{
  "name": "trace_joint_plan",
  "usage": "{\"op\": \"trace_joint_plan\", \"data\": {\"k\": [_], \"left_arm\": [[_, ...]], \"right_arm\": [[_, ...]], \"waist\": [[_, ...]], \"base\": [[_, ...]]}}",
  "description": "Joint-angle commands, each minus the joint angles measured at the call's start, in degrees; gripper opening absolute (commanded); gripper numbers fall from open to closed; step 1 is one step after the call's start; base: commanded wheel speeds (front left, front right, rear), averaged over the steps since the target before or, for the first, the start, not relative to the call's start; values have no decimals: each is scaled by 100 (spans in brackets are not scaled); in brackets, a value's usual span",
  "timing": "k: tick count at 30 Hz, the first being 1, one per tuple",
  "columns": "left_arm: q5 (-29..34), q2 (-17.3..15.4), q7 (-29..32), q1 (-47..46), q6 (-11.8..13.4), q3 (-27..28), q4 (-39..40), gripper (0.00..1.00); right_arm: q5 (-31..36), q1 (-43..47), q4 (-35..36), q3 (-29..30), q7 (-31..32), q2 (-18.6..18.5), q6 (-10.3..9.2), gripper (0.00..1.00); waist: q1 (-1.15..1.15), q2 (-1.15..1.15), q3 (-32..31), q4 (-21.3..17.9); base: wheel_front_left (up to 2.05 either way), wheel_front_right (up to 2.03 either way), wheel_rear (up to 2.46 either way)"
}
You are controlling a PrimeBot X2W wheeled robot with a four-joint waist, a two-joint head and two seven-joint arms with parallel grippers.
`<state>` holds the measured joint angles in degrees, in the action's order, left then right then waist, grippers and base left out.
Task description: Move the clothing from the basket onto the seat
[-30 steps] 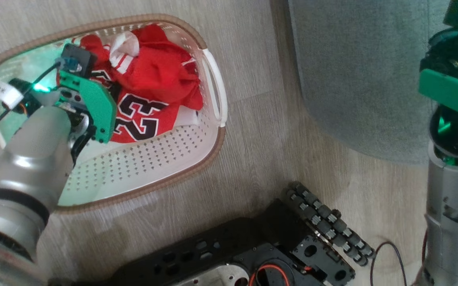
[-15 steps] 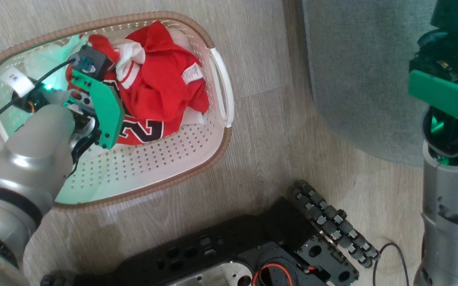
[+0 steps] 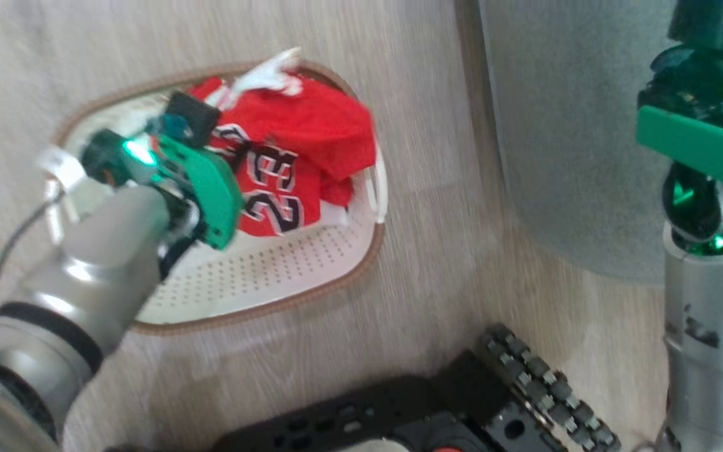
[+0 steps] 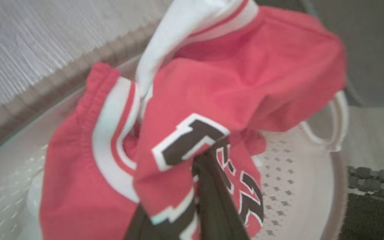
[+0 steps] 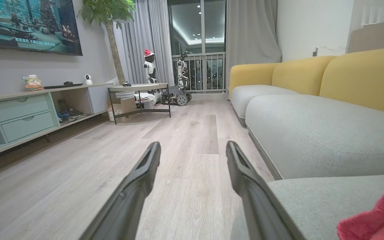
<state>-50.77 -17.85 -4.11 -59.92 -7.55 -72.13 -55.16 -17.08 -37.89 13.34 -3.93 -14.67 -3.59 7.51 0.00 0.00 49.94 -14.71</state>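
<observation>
The left tool (image 4: 208,156) is closed tight on a fold of the clothing (image 4: 192,100). The bundle is bunched over the basket (image 3: 261,312), left of centre in the head view. The right tool (image 5: 192,148) is held wide open, empty. Lifting is judged the step in hand; a carry rightward onto the seat (image 3: 575,125) is needed next.

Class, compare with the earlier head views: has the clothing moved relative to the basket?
Yes. The clothing has risen and now overlaps the far rim and right handle of the basket; earlier it lay inside them.
</observation>
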Motion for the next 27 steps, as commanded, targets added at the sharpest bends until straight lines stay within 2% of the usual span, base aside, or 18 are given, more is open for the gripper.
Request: {"op": "trace_joint_plan", "data": {"k": [1,6,13,21,27], "left_arm": [[-92,2,-233,212,7,30,182,0],[-269,30,-808,512,7,-30,444,0],[-427,20,-1074,892,7,96,910,0],[-158,-28,-1087,1545,160,1113,1908,0],[-166,-76,-1087,1787,407,1456,2451,0]], "right_arm": [[69,319,109,-33,-32,71,-2,100],[177,626,-148,-64,-32,56,-2,100],[102,1152,-418,13,-32,-126,-2,100],[-121,1863,-660,19,-9,-341,-2,100],[-273,2342,-777,4,11,-405,-2,100]], "waist": [[0,0,-502,246],[0,0,-1235,453],[0,0,-2211,815],[0,0,-3277,1206],[0,0,-3852,1419]], "base": [[0,0,0],[0,0,0],[0,0,0],[0,0,0],[0,0,0]]}}
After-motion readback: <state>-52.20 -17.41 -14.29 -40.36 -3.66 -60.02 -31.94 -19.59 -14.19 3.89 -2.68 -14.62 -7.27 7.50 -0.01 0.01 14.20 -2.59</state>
